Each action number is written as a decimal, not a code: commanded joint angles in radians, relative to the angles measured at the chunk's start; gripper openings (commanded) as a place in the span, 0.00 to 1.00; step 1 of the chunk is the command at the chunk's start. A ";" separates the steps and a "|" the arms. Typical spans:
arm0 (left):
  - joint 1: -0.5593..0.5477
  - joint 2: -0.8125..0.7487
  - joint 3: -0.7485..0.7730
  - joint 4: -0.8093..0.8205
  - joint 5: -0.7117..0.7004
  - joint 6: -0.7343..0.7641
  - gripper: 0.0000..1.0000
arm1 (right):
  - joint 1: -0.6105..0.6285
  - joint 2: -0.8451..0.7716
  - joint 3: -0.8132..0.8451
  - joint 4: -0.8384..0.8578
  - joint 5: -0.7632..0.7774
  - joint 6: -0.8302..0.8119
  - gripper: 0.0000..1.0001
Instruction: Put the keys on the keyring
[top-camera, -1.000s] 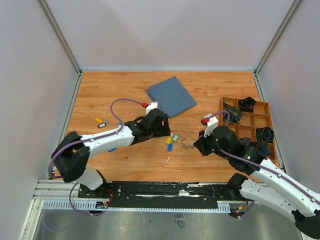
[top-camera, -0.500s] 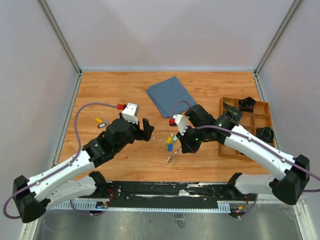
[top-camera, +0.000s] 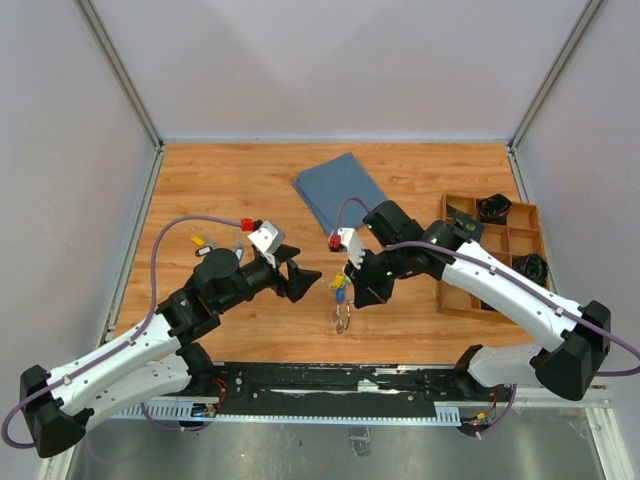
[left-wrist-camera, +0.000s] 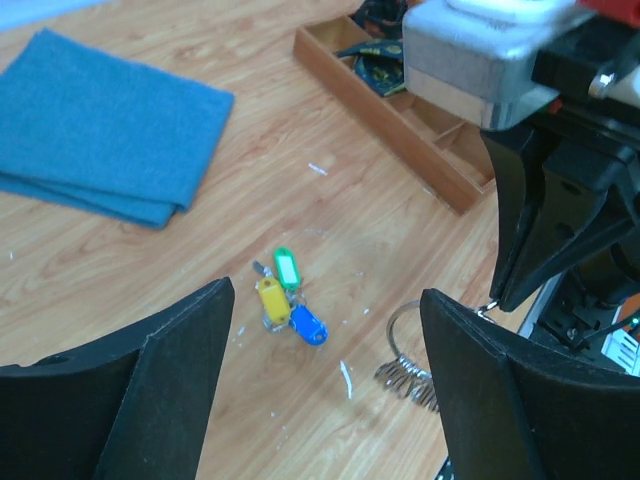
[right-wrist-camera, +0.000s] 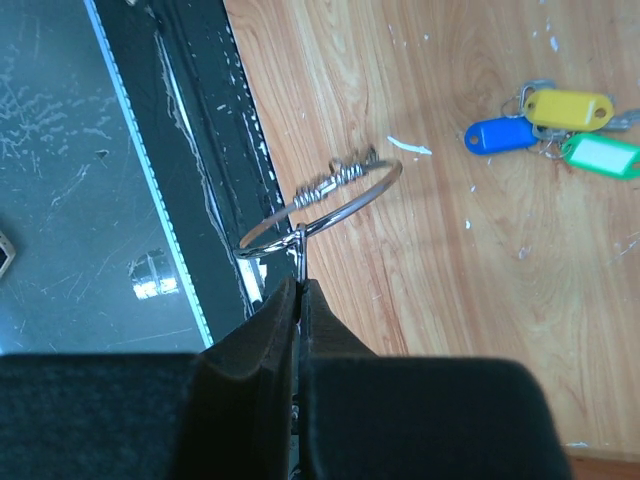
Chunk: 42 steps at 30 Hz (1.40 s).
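Observation:
The keyring (right-wrist-camera: 330, 205) is a thin silver ring with a short chain bit. My right gripper (right-wrist-camera: 300, 285) is shut on its wire and holds it near the table's front edge; it also shows in the top view (top-camera: 343, 318) and the left wrist view (left-wrist-camera: 405, 340). Three keys with yellow (left-wrist-camera: 272, 298), green (left-wrist-camera: 287, 268) and blue (left-wrist-camera: 308, 325) tags lie in a cluster on the table (top-camera: 342, 285), just beyond the ring. My left gripper (left-wrist-camera: 325, 390) is open and empty, left of the cluster (top-camera: 305, 280). My right gripper in the top view (top-camera: 352, 297) is beside the cluster.
A folded blue cloth (top-camera: 342, 190) lies at the back middle. A wooden compartment tray (top-camera: 495, 250) with dark items stands at the right. Another yellow-tagged key (top-camera: 198, 241) lies at the left, beside my left arm. A small white scrap (left-wrist-camera: 345, 378) lies near the ring.
My right gripper carried the keyring a little left. My left gripper rose and turned, and now faces the keys from the left.

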 joint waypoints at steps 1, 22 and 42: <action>-0.015 -0.016 0.061 0.083 0.046 0.122 0.80 | 0.009 -0.035 0.085 -0.051 -0.023 -0.019 0.01; -0.477 0.078 0.167 0.227 -0.307 0.656 0.82 | -0.002 0.014 0.410 -0.292 -0.035 0.176 0.01; -0.668 0.181 0.206 0.153 -0.427 0.951 0.58 | -0.001 -0.022 0.451 -0.319 -0.101 0.235 0.01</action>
